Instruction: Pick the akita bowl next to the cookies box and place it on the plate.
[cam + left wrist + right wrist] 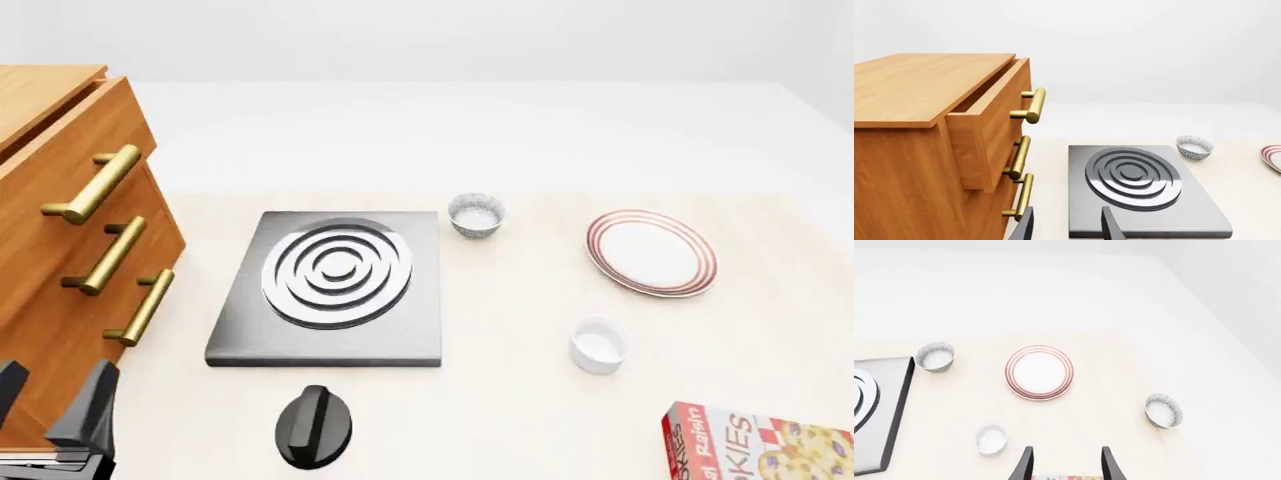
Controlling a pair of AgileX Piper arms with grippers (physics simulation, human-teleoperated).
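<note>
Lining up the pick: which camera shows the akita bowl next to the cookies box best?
The right wrist view: the akita bowl sits whole there, well apart from the plate. The front and left wrist views miss it; they show only the look-alike bowl by the stove.

I see 2 speckled grey-and-white bowls, both upright, white inside. The akita bowl (1163, 410) sits alone near the tabletop's right edge, well apart from the plate (1039, 372); it is out of the front view. The look-alike bowl (477, 215) stands just beside the stove's far right corner. The plate, white with thin red-pink rings, lies flat and bare between the 2 bowls. The cookies box (757, 444), red-and-white, lies flat at the near right, partly cropped.
</note>
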